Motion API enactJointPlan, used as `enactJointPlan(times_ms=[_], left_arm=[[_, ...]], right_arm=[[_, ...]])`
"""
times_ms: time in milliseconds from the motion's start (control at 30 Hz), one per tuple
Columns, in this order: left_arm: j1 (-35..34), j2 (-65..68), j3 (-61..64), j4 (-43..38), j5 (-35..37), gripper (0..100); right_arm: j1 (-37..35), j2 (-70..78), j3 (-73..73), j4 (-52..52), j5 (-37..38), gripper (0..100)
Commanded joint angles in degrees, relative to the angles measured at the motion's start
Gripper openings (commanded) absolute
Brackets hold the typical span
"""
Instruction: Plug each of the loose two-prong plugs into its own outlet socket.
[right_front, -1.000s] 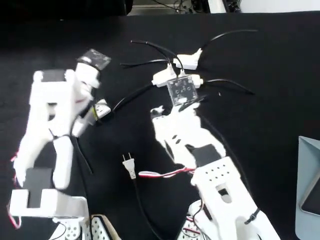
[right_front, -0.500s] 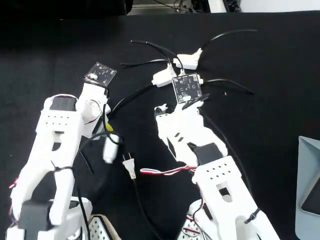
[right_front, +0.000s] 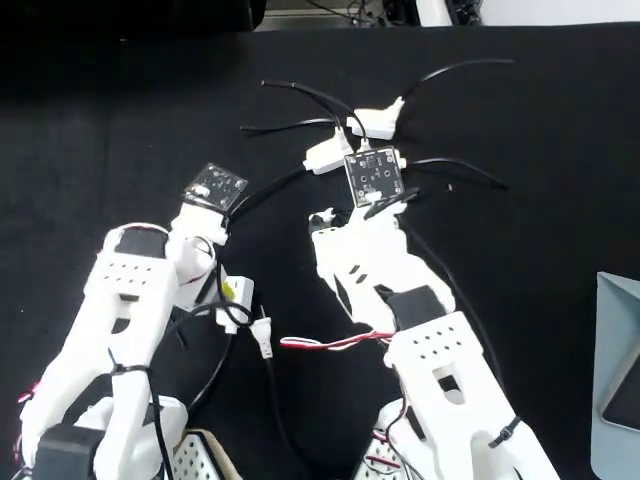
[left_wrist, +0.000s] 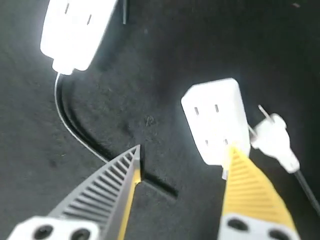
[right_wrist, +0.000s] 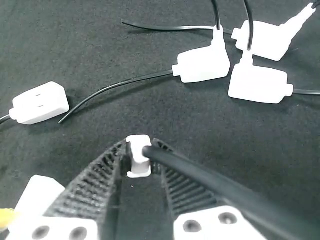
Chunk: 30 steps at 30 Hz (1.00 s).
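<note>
Black table (right_front: 560, 120), plug (right_wrist: 138, 156) in right jaws, socket (left_wrist: 215, 125) by left jaws

The prongs of the small white plug (right_wrist: 136, 159) clamped in the right claw (right_wrist: 140, 150) are hidden. One white outlet socket (left_wrist: 75, 30) is cut by the left wrist view's edge. A yellow fingertip (left_wrist: 242, 175) of the left claw (left_wrist: 183, 150) covers a corner of a second socket (left_wrist: 212, 122).
</note>
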Motion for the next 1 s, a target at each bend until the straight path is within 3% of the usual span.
enactJointPlan(times_ms=[0, 333, 567, 667, 967], left_arm=[[2.1, 0.8, 2.3, -6.5, 5.7, 26], [8.1, 9.7, 3.9, -13.6, 16.4, 26], [8.2, 13.4, 3.5, -14.8, 15.6, 17], [7.5, 13.4, 2.9, -14.3, 10.8, 17], [7.1, 13.4, -10.5, 2.5, 8.8, 26]], right_arm=[[0.4, 0.1, -3.4, 0.4, 0.0, 1.3], [0.4, 0.2, -3.4, 0.4, -0.1, 1.3], [0.4, 0.2, -3.4, 0.4, -0.1, 1.3], [0.4, 0.2, -3.4, 0.4, -0.1, 1.3], [0.4, 0.2, -3.3, 0.4, 0.2, 1.3]])
